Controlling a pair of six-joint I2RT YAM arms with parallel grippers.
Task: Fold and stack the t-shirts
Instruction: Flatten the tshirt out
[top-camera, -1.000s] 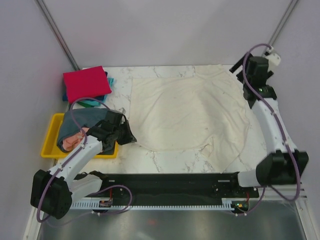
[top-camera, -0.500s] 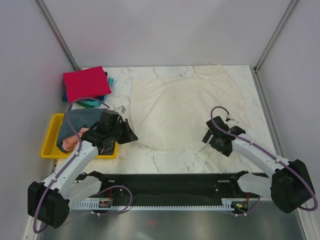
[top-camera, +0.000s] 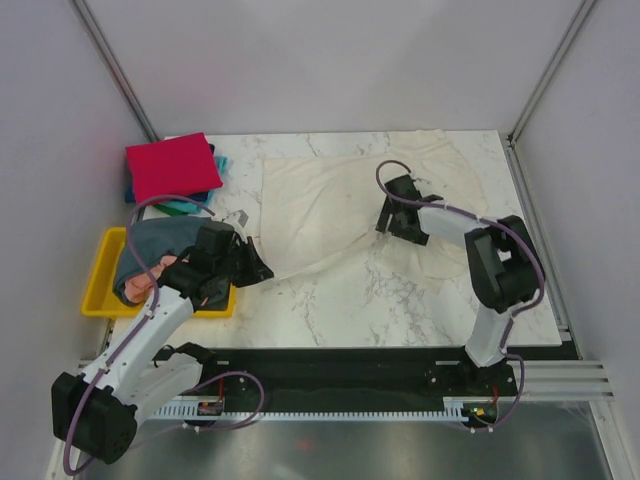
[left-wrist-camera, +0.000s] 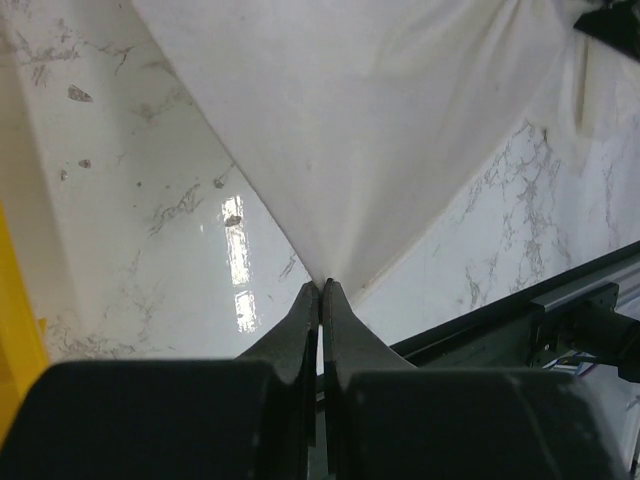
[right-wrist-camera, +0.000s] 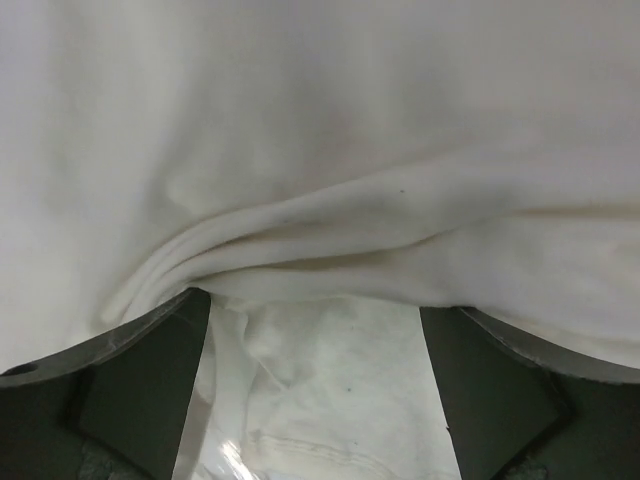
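Note:
The cream-white t-shirt (top-camera: 330, 200) lies spread over the middle of the marble table, its near part pulled up into a slanted edge. My left gripper (top-camera: 256, 268) is shut on the shirt's near left corner, and in the left wrist view the cloth (left-wrist-camera: 380, 130) fans out taut from the closed gripper tips (left-wrist-camera: 322, 287). My right gripper (top-camera: 386, 216) sits low on the shirt's right half. It stands open (right-wrist-camera: 315, 340), with a thick fold of cream cloth (right-wrist-camera: 330, 230) bulging over and between its wide-apart fingers (right-wrist-camera: 140, 370). A folded red t-shirt (top-camera: 172, 166) lies on a teal one (top-camera: 188, 206) at the back left.
A yellow tray (top-camera: 98, 296) at the left edge holds crumpled slate grey-blue (top-camera: 160, 243) and salmon pink (top-camera: 146, 282) t-shirts, right beside my left arm. Grey walls close in the table on three sides. A black rail (top-camera: 340, 365) runs along the near edge.
My right arm swung from the far right corner in over the shirt's right half. The shirt's near hem has been drawn up. My left gripper kept its grip.

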